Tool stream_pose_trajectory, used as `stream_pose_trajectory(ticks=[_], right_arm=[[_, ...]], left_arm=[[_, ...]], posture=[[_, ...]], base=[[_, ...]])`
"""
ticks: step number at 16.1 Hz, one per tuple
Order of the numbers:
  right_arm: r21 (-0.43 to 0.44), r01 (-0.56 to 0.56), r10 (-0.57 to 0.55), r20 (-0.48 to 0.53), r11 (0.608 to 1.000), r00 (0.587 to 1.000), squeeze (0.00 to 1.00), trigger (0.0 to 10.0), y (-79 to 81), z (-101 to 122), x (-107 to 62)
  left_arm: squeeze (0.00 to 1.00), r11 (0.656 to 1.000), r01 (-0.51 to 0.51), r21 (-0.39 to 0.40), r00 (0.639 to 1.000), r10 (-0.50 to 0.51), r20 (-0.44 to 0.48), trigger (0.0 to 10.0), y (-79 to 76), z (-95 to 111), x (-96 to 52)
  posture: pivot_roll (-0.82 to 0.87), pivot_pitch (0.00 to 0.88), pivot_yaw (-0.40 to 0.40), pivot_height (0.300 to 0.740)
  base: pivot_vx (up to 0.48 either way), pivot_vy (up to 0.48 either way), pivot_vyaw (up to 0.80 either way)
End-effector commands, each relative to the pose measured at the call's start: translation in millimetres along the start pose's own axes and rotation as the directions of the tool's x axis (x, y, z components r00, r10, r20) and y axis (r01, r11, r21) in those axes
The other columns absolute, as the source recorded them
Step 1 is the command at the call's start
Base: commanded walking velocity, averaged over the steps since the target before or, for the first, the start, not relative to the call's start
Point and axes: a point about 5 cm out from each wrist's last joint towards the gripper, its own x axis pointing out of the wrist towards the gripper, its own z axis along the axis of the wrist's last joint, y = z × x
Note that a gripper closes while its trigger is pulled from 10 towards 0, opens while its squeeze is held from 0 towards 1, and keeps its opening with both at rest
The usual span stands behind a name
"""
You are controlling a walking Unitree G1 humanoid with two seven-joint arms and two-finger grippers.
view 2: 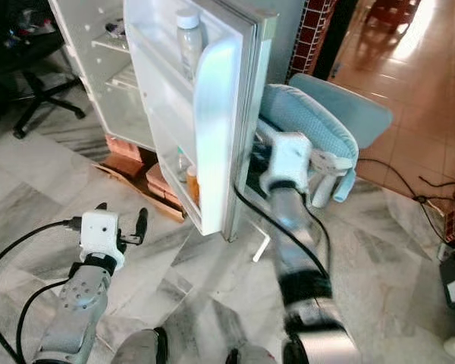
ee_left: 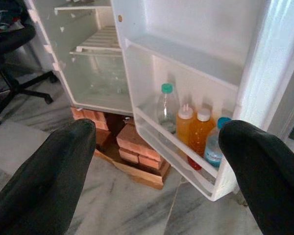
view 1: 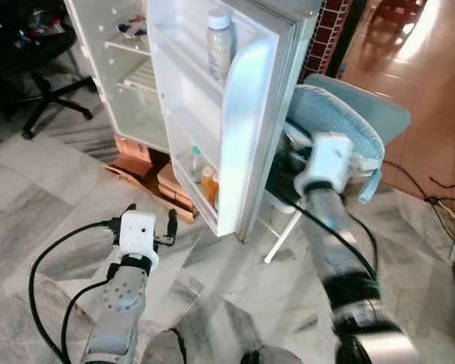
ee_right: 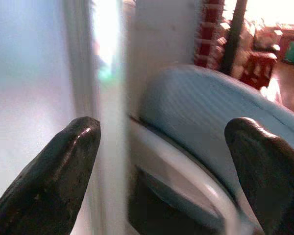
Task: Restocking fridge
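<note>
The white fridge (view 1: 106, 68) stands open, its door (view 1: 243, 114) swung toward me. In the door's lower shelf stand a clear green-capped bottle (ee_left: 166, 105), two orange bottles (ee_left: 184, 125) and a blue-capped bottle (ee_left: 214, 147). A pale white-capped bottle (view 1: 219, 42) sits in the upper door shelf. My left gripper (view 1: 150, 218) hovers low over the floor before the door, open and empty. My right gripper (ee_right: 161, 161) is open and empty at the door's outer edge, between the door and a light-blue chair.
The fridge rests on bricks (ee_left: 137, 147) and a wooden board. The light-blue cushioned chair (view 1: 337, 114) stands right behind the door. A black office chair (view 1: 38, 83) is at the far left. Cables (view 1: 432, 189) lie on the floor at right.
</note>
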Motion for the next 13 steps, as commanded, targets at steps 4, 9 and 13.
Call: stream_pose_trajectory(ticks=[4, 9, 13], right_arm=[[0.019, -0.044, 0.044, 0.008, 0.999, 0.999, 0.0, 10.0, 0.1, -2, -2.7], [-0.074, -0.087, 0.085, -0.033, 0.993, 0.996, 0.0, 10.0, -30.4, -27, -69.9], [-0.116, -0.08, 0.068, -0.106, 0.99, 0.992, 0.0, 10.0, -50.7, -37, -108.1]], left_arm=[[0.0, 1.0, -0.001, 0.005, 1.0, 0.001, 0.012, 10.0, 2.6, 1, -3.7], [0.0, 1.0, -0.004, 0.004, 1.0, 0.004, 0.025, 10.0, 10.0, 1, -29.8], [0.0, 1.0, 0.004, 0.006, 1.0, -0.004, 0.026, 10.0, 13.1, 1, -40.2]], posture=[[0.16, 0.101, -0.064, 0.74], [0.15, 0.107, -0.066, 0.74], [0.13, 0.109, -0.06, 0.74]], base=[[0.0, 0.0, 0.0], [0.144, 0.0, 0.0], [0.311, 0.0, 0.0]])
